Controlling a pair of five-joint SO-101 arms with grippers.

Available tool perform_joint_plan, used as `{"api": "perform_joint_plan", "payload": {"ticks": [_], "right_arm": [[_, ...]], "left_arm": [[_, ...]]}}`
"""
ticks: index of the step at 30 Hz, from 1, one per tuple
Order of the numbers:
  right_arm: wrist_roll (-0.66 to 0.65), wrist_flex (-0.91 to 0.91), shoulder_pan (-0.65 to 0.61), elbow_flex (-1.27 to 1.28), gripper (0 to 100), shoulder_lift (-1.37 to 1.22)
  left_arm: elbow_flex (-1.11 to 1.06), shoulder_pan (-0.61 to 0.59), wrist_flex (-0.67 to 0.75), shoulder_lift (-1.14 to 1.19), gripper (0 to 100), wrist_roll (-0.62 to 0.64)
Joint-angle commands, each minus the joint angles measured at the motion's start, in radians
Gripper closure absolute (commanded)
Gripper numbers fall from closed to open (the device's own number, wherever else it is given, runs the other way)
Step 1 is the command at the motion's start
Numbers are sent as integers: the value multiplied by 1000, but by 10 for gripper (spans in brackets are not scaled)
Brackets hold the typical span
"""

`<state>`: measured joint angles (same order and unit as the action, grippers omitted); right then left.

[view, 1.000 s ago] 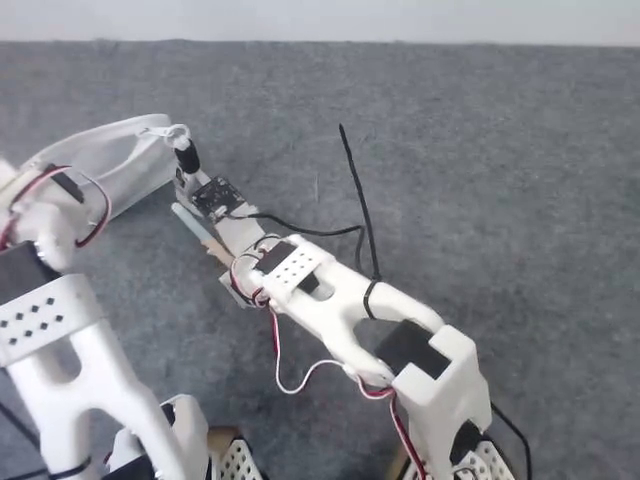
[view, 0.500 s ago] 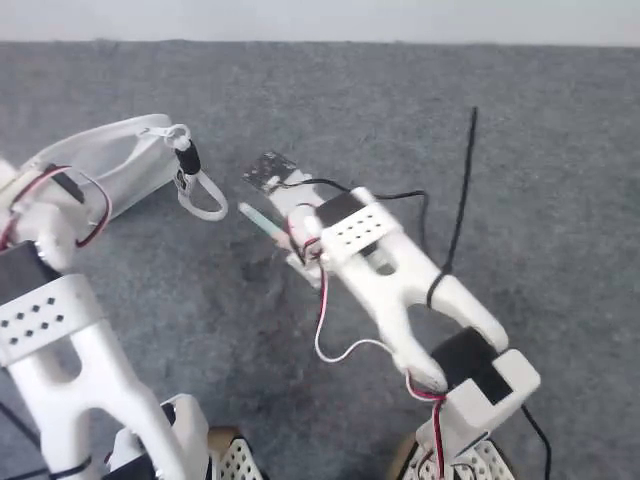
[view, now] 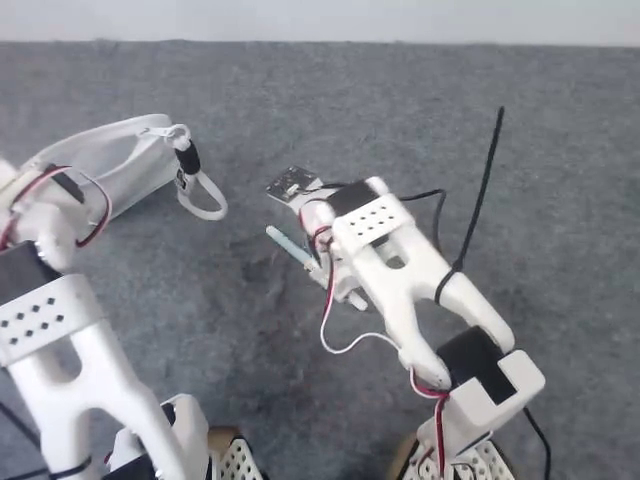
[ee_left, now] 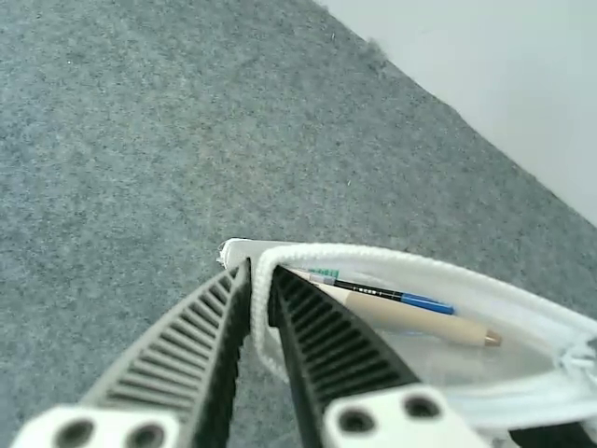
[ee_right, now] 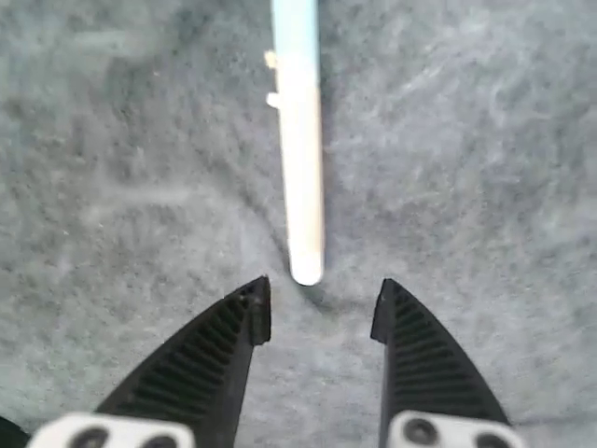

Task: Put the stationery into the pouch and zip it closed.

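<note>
Grey carpet (ee_right: 466, 140) carries a pale pen (ee_right: 303, 187), its end level with the spread tips of the right gripper (ee_right: 322, 299), which holds nothing. A grip that close to the end could make the pen pivot or squirt out. Farther off, at ten o'clock from the pen, the left gripper (ee_left: 259, 271) pinches the open white pouch (ee_left: 401, 264) by its rim; a slip there could let the mouth sag shut.

The pouch (ee_left: 422, 272) is white, the pen (ee_right: 303, 187) pale blue and white, the mat (view: 520, 100) flecked grey.
</note>
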<state>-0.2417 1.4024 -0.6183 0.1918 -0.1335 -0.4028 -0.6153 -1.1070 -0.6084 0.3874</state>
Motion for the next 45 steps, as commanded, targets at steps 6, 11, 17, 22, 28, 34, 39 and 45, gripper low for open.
{"api": "perform_joint_plan", "payload": {"ticks": [6, 11, 17, 22, 28, 34, 39, 45], "right_arm": [[161, -309, -131, -17, 831, 47], [161, -490, -130, 0, 831, -38], [155, -647, -133, 0, 831, -159], [157, -687, -133, -26, 831, -226], [158, -576, -125, -112, 831, -283], [157, -432, -122, -213, 832, -361], [157, -352, -122, -290, 839, -418], [157, -348, -122, -321, 988, -421]], "left_arm": [[30, 2, 34, -8, 988, 11], [30, 3, 34, -6, 988, 11], [30, 3, 35, -2, 988, 9], [30, 3, 35, -2, 988, 9], [28, 11, 35, 0, 988, 9], [25, 29, 34, 0, 988, 9], [18, 29, 37, -5, 988, 9], [18, 29, 37, -5, 988, 9]]}}
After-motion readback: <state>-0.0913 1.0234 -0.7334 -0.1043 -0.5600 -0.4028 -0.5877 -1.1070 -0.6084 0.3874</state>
